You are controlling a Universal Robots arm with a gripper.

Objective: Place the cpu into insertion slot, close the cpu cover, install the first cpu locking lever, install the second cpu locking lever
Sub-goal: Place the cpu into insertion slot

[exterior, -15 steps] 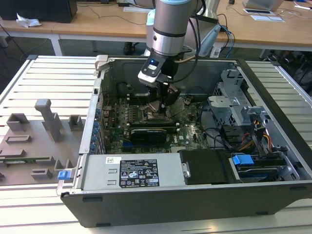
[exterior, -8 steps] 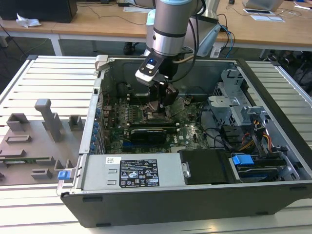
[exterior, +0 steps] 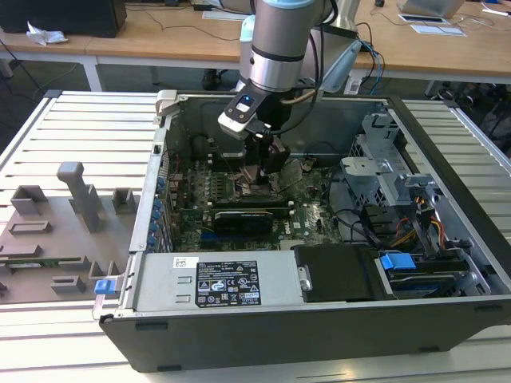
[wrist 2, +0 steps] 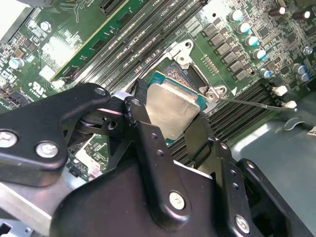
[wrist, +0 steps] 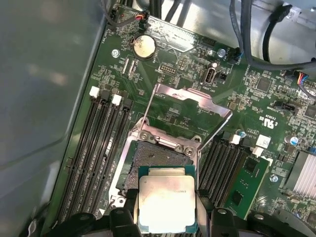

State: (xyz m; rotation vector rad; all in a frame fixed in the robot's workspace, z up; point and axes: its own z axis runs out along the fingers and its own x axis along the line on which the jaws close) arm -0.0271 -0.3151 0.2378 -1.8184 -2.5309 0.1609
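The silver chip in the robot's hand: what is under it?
The cpu, gripped by the hand, is over the open socket; dark contact rows show past its edge, and the cpu cover stands raised. Directly beneath the cpu is hidden.

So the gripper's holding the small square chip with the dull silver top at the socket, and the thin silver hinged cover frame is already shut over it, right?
No. The thin silver hinged cover frame is open, swung up clear of the socket; the first wrist view shows it. The gripper does hold the small square chip with the dull silver top at the socket.
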